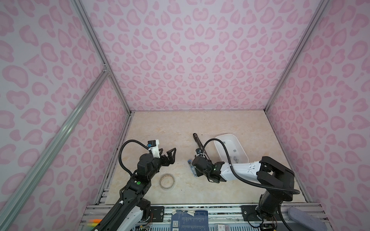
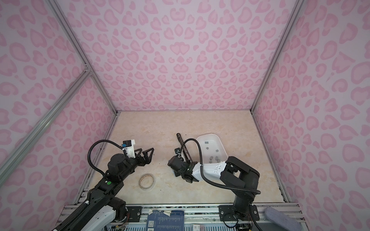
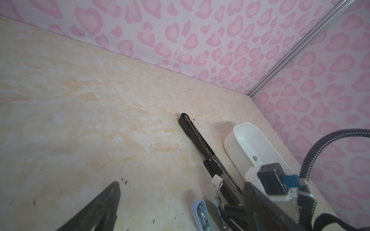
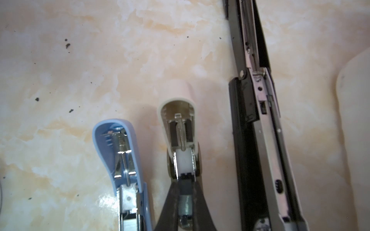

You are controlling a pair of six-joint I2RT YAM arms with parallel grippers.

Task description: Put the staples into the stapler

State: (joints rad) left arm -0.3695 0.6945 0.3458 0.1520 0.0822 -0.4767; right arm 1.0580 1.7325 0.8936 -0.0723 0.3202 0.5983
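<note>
Pink heart-print walls (image 1: 200,60) around marbled beige table (image 1: 160,130). At right, white tray (image 1: 228,136); just beside it, long black stapler (image 1: 198,142) opened flat. Left gripper (image 1: 169,150) spread wide, well apart from the staplers. Right gripper (image 4: 185,180) pinched tight on grey staple strip (image 4: 185,204) over open channel of cream stapler (image 4: 177,112), blue stapler (image 4: 118,140) alongside. Tape ring (image 1: 160,181) near front. Loose staples (image 1: 235,159) inside tray.

Your left arm (image 1: 144,166) and right arm (image 1: 240,170) are black with white shells and ribbed black cables (image 1: 121,158). The left bears a green dot (image 1: 138,182).
</note>
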